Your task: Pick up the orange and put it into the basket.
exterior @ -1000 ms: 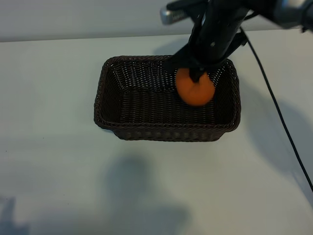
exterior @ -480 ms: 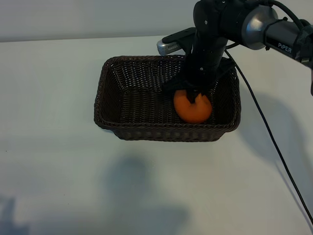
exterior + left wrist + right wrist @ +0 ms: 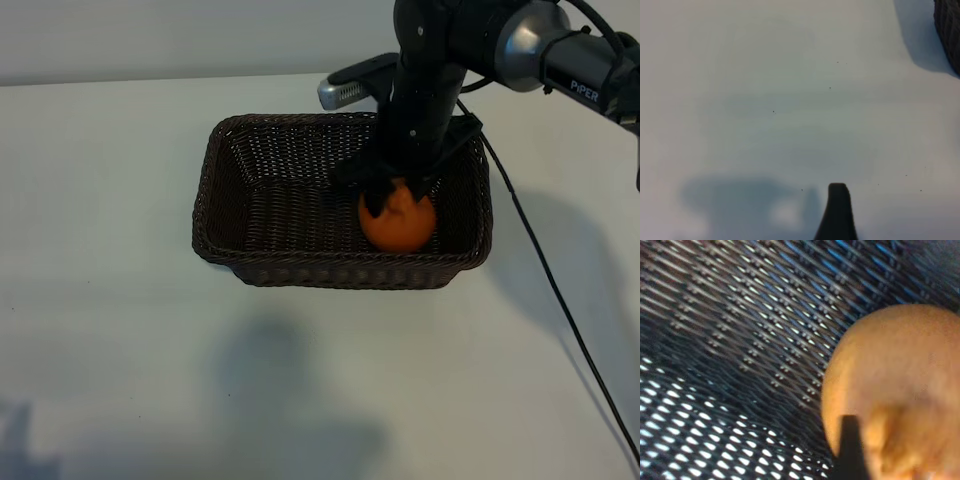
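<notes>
white table [image 3: 120,350], basket [image 3: 215,190] long axis sideways, right end effector [image 3: 398,200] straddling orange [image 3: 400,228], grip unclear

Right arm [image 3: 430,90]: black w/ silver joint, white "PIPER" lettering, black cable [image 3: 545,280] trailing.

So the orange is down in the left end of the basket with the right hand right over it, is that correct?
Not quite. The orange sits in the right end of the basket, not the left, as the exterior view shows. The rest holds: the right hand is directly over it.
</notes>
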You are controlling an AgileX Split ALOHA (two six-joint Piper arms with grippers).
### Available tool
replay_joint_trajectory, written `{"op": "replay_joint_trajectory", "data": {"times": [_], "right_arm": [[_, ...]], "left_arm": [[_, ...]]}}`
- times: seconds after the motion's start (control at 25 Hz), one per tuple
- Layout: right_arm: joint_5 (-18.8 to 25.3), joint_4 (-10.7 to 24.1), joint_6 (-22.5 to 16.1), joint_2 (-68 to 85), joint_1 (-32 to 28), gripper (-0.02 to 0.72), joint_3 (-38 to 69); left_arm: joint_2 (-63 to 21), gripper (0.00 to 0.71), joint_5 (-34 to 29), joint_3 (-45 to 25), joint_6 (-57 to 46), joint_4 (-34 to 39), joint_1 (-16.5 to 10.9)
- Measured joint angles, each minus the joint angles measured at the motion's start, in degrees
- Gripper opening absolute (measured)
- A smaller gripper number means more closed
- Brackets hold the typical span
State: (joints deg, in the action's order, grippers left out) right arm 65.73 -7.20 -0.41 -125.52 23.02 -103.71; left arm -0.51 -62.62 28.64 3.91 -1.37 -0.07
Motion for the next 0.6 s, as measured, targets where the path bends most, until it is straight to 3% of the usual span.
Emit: {"op": "replay_joint_trajectory", "data": {"times": [0.08,0.16,0.4,0.6], "right_arm": [[0.9,-0.1,-0.2,0.9,0.0,0.684,-1.7],[2.4,0.1,-0.2,1.8,0.0,0.701,-4.0],[4.2,7.2,-0.7,3.6,-1.5,0.674,-11.4],[4.1,10.4,-0.7,3.9,-9.7,0.647,-13.4]], "left_arm": [[0.0,0.594,0.0,0.0,0.0,0.0,0.0],[0.0,0.594,0.0,0.0,0.0,0.0,0.0],[0.0,0.594,0.0,0.0,0.0,0.0,0.0],[0.0,0.594,0.0,0.0,0.0,0.0,0.0]]}}
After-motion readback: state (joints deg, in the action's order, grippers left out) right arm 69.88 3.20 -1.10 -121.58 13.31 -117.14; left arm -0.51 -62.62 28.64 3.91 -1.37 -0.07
